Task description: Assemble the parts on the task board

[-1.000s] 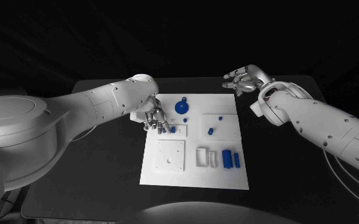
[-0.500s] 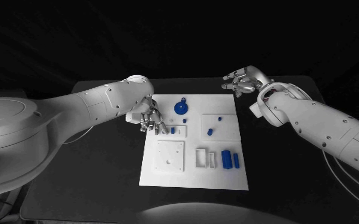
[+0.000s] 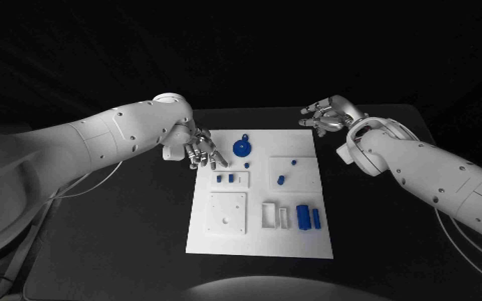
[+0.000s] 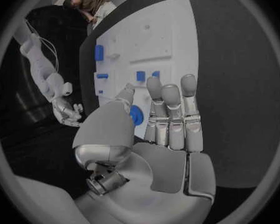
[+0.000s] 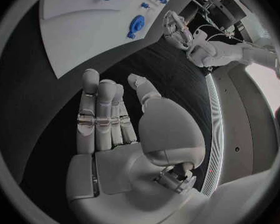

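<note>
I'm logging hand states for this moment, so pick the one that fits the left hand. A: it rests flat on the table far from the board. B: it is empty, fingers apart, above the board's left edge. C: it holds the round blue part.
B: the left hand holds nothing, its fingers spread over the task board's left edge, with the round blue part lying free beside it.

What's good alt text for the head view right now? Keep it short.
A white task board lies mid-table on a black table, carrying small blue parts including a round blue piece. The left hand hovers empty over the board's far left corner, and the right hand hangs open beyond its far right corner.
</note>
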Robot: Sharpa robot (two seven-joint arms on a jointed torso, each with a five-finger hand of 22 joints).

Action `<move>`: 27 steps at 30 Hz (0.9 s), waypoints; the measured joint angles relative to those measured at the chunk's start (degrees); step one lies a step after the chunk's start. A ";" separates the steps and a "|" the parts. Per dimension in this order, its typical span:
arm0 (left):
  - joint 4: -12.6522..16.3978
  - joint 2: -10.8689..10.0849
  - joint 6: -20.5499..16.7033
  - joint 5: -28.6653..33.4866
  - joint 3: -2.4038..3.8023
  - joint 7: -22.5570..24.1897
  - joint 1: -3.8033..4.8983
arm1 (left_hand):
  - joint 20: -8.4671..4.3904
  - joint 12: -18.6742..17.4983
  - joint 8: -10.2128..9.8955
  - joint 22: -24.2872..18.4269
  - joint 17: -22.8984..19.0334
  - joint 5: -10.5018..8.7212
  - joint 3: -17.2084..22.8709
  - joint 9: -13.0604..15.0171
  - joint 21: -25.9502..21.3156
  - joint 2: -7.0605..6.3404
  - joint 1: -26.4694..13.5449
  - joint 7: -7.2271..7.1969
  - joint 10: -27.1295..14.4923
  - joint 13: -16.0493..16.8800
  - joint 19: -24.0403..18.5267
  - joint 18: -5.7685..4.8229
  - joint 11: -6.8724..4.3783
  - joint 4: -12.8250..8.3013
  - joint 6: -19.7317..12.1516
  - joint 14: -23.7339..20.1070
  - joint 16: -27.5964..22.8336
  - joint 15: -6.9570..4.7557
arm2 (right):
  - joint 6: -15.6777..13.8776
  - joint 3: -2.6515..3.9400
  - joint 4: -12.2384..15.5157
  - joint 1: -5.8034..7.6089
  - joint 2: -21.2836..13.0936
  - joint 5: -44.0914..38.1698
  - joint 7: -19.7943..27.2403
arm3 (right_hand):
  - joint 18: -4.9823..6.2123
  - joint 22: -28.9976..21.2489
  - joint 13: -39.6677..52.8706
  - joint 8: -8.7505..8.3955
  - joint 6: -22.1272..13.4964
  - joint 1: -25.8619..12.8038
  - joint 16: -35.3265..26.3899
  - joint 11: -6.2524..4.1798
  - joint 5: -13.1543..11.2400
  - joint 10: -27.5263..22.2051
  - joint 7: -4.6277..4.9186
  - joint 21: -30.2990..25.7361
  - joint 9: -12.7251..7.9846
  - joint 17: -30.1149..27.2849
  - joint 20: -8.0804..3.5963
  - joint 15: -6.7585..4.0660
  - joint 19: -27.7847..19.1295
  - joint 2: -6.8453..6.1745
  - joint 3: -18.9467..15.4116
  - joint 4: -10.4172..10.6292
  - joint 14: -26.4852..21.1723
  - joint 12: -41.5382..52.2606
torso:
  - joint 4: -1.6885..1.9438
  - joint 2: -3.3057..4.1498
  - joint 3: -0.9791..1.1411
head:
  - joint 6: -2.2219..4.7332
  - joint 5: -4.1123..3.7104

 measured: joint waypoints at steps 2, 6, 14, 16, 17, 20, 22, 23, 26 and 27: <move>2.01 -1.46 -3.28 1.72 0.27 2.61 0.64 | 0.80 -2.31 -0.74 -0.72 -1.27 0.00 -0.63 -2.36 -2.23 1.69 1.24 0.73 -3.19 -1.67 -1.38 0.00 0.89 -1.69 -1.56 -2.78 -1.95 0.78 | 0.00 0.00 -0.10 -0.04 -0.17 0.02 0.01 | 0.00 0.00 0.00 0.00 0.00 0.00 0.00 0.00 0.00 0.00 0.00 0.00 0.00 0.00 0.00 0.00 0.00 0.00 0.00 0.00 0.00 0.00 | 0.02 0.00 0.03 | 0.08 -0.07; 5.97 -3.64 -9.54 4.87 0.46 8.03 1.25 | 1.61 -4.88 -1.62 -4.15 -5.17 0.18 -2.70 -10.10 -7.67 2.83 2.78 1.24 -4.68 -7.17 -1.22 -0.01 1.78 -3.00 -1.41 -4.86 -3.11 1.84 | -0.03 0.00 -0.25 -0.07 -0.41 0.08 0.01 | 0.00 0.00 0.00 0.00 0.00 0.00 0.00 0.00 0.00 0.00 0.00 0.00 0.00 0.00 0.00 0.00 0.00 0.00 0.00 0.00 0.00 0.00 | 0.08 -0.01 0.10 | 0.40 -0.09; 10.92 -5.37 -22.21 3.63 -0.90 19.77 1.32 | 4.68 -22.95 -5.77 -12.78 -14.18 6.93 1.43 -19.31 -17.87 3.18 15.11 3.91 -9.27 -25.23 -4.52 0.00 5.17 -9.37 0.04 -10.51 -14.26 5.27 | -0.17 0.00 -0.22 -0.10 -0.75 0.17 0.04 | 0.00 0.00 -0.86 0.00 0.00 0.00 -0.23 0.00 0.00 0.00 0.00 -0.48 0.00 -0.27 0.00 0.06 0.00 0.00 0.00 0.00 -0.28 -1.07 | 0.07 -0.01 0.16 | 1.32 -0.27; 11.30 -5.56 -25.17 1.33 -2.02 23.08 1.27 | 5.12 -25.71 -6.59 -12.42 -15.43 8.86 2.28 -20.53 -18.04 3.43 17.41 4.07 -9.24 -28.06 -4.95 0.02 5.64 -10.83 1.09 -10.81 -15.85 5.58 | -0.24 0.00 -0.17 -0.10 -0.85 0.21 0.05 | 0.00 0.00 -3.17 0.00 -0.04 0.00 -0.77 -0.04 0.00 0.27 0.05 -0.81 0.00 -0.55 0.00 0.06 0.00 0.00 0.13 -0.13 -0.28 -3.52 | 0.07 -0.03 0.18 | 1.54 -0.36; 11.47 -5.64 -27.04 -0.37 -2.59 25.16 1.19 | 5.38 -27.14 -7.11 -11.61 -16.13 9.22 2.48 -21.14 -18.04 3.26 18.02 4.16 -9.47 -28.81 -5.29 0.74 5.99 -11.50 1.85 -10.86 -16.74 5.70 | -0.30 0.00 -0.14 -0.10 -0.91 0.24 0.07 | 0.00 0.00 -4.80 0.00 -0.10 0.00 -0.99 -0.12 0.00 0.98 0.10 -0.82 0.00 -0.67 0.00 0.06 0.00 0.00 0.48 -0.21 -0.28 -5.20 | 0.07 -0.04 0.18 | 1.71 -0.41; 11.73 -5.61 -30.78 -3.94 -3.66 29.24 1.06 | 5.49 -30.15 -9.62 -9.70 -17.16 8.69 2.71 -22.90 -17.48 3.03 18.36 4.04 -9.74 -29.17 -5.96 0.94 6.73 -12.20 2.24 -10.27 -17.82 6.10 | -0.50 0.00 -0.11 -0.10 -1.04 0.37 0.09 | 0.00 0.00 -8.00 0.00 -0.09 0.00 -1.64 -0.20 0.00 2.10 0.10 -1.13 0.00 -1.02 0.00 0.06 0.00 0.00 0.98 -0.30 -0.28 -8.44 | 0.06 -0.04 0.18 | 2.01 -0.44; 11.74 -5.33 -33.97 -6.97 -4.56 32.63 0.79 | 5.49 -31.75 -11.66 -9.03 -17.39 5.81 2.59 -23.96 -17.29 2.17 18.82 2.94 -10.25 -29.20 -5.96 1.46 7.24 -12.75 1.14 -9.73 -17.93 5.95 | -0.76 0.00 -0.09 -0.10 -1.18 0.50 0.13 | 0.00 0.00 -9.37 0.00 -0.10 0.00 -1.69 -0.32 -0.21 2.37 0.09 -1.13 0.00 -1.15 0.00 0.06 0.00 0.00 1.13 -0.15 -0.28 -9.74 | 0.03 -0.03 0.16 | 2.13 -0.45; 11.68 -5.14 -35.21 -8.17 -4.79 33.92 0.58 | 5.49 -32.44 -12.83 -8.84 -17.48 3.26 2.33 -24.55 -17.27 1.36 19.03 2.65 -10.69 -29.20 -5.96 1.82 7.47 -13.01 0.85 -9.51 -17.93 5.96 | -0.87 0.00 -0.08 -0.10 -1.24 0.56 0.14 | 0.01 0.00 -10.13 0.00 -0.09 0.00 -2.06 -0.32 -0.51 2.37 0.10 -1.25 0.00 -1.30 0.00 0.06 0.00 0.00 1.12 -0.15 -0.28 -10.52 | 0.02 -0.02 0.14 | 2.22 -0.51; 11.52 -4.43 -39.03 -12.04 -5.25 37.68 -0.25 | 5.83 -32.72 -14.73 -8.73 -17.82 0.78 2.03 -25.72 -17.27 0.29 20.01 2.42 -11.91 -29.20 -5.62 1.82 7.66 -13.10 1.08 -9.10 -18.19 5.94 | -1.30 0.00 0.00 -0.10 -1.32 0.89 0.24 | 0.00 0.00 -13.17 0.00 -0.09 0.00 -3.22 -0.19 -0.67 3.33 0.09 -1.49 0.00 -2.48 0.00 0.06 0.00 0.00 1.74 -0.25 -0.28 -13.68 | 0.00 0.01 0.11 | 2.52 -0.62; 11.42 -4.21 -40.08 -13.21 -5.35 38.62 -0.52 | 6.00 -32.75 -14.86 -8.69 -17.87 0.41 1.83 -26.00 -17.27 0.06 20.24 2.30 -12.33 -29.20 -5.37 1.83 7.63 -12.90 0.97 -8.77 -18.19 5.85 | -1.44 0.00 0.06 -0.10 -1.34 1.03 0.29 | 0.00 0.00 -14.19 0.00 -0.09 0.00 -3.42 -0.22 -0.67 3.53 0.09 -1.49 0.00 -2.79 0.00 0.06 0.00 0.00 2.05 -0.25 -0.28 -14.73 | 0.00 0.02 0.11 | 2.59 -0.63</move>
